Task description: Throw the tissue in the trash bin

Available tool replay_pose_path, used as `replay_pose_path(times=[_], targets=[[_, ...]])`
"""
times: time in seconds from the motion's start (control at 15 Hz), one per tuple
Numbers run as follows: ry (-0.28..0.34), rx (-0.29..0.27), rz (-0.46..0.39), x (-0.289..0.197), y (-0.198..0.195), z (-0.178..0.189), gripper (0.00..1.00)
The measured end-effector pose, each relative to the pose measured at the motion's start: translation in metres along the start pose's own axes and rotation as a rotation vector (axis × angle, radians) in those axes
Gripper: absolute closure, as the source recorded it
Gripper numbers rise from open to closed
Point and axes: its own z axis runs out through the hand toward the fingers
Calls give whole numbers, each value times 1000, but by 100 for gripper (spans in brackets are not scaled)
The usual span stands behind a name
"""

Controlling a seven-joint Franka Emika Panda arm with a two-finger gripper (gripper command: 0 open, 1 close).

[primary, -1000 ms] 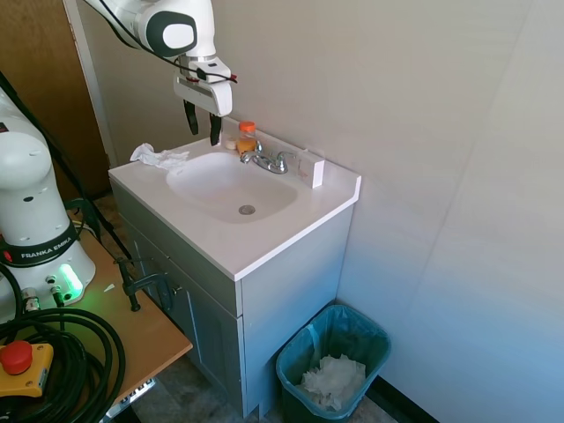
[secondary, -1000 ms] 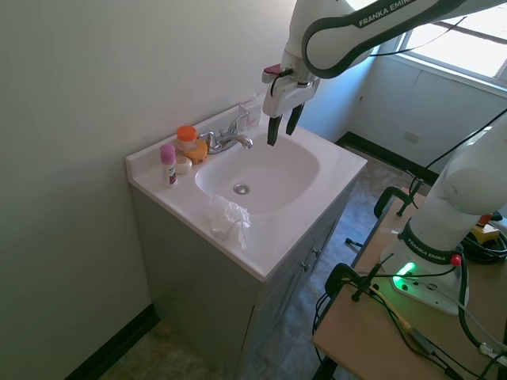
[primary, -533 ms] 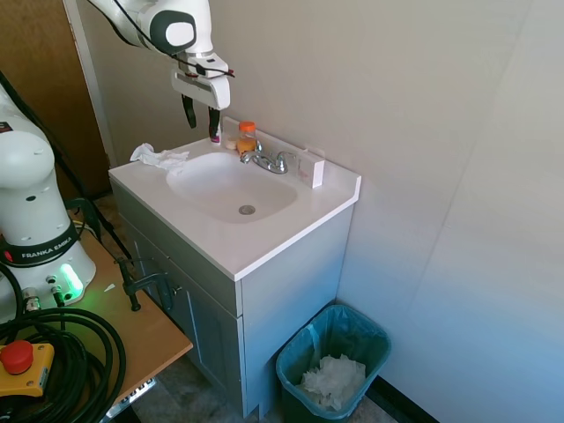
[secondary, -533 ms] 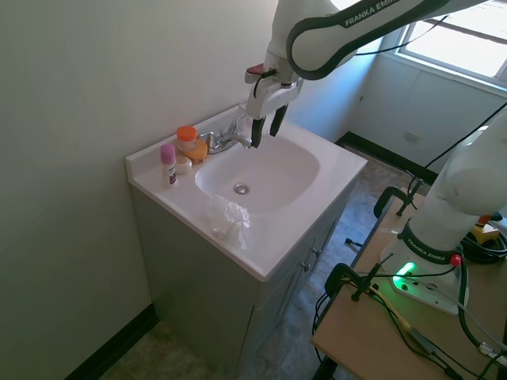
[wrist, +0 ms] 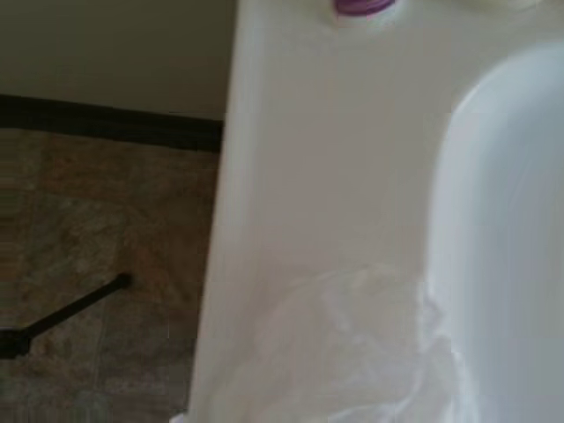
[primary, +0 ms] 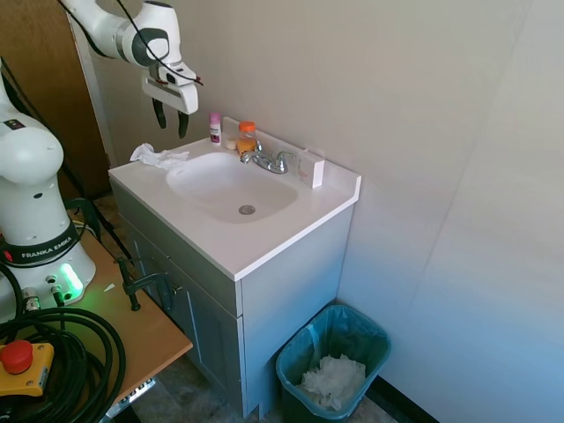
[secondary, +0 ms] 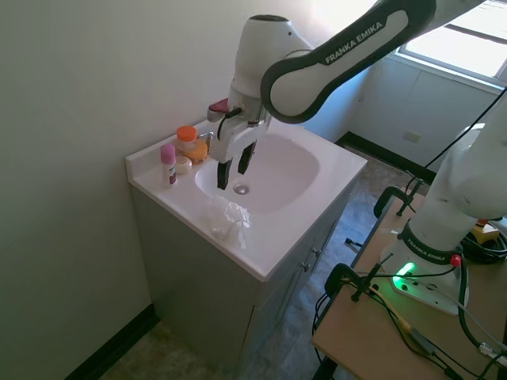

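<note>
The tissue (primary: 159,157) lies crumpled on the white vanity top (primary: 264,242), at the corner beside the basin's (primary: 231,185) rim; in the first exterior view its long axis runs roughly 9 to 3 o'clock, one end close to the counter's outer edge. The gripper (primary: 172,118) hangs above it, fingers parted and holding nothing. A second earlier it hovered near the faucet (primary: 269,161); it has since travelled across the basin to the tissue's corner. A pink-capped bottle (primary: 214,128) and an orange-capped bottle (primary: 247,138) stand by the wall. The trash bin (primary: 333,370) sits on the floor beside the cabinet, well apart, white paper inside.
</note>
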Motion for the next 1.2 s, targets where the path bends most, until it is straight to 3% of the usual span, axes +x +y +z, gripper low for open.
replay_pose_path(times=[0.53, 0.6, 1.2], targets=[[-54, -108, -3, -18, 1, 77, 0], [-59, -118, -2, -18, 2, 82, 100], [-83, -164, 27, -6, 15, 92, 100]])
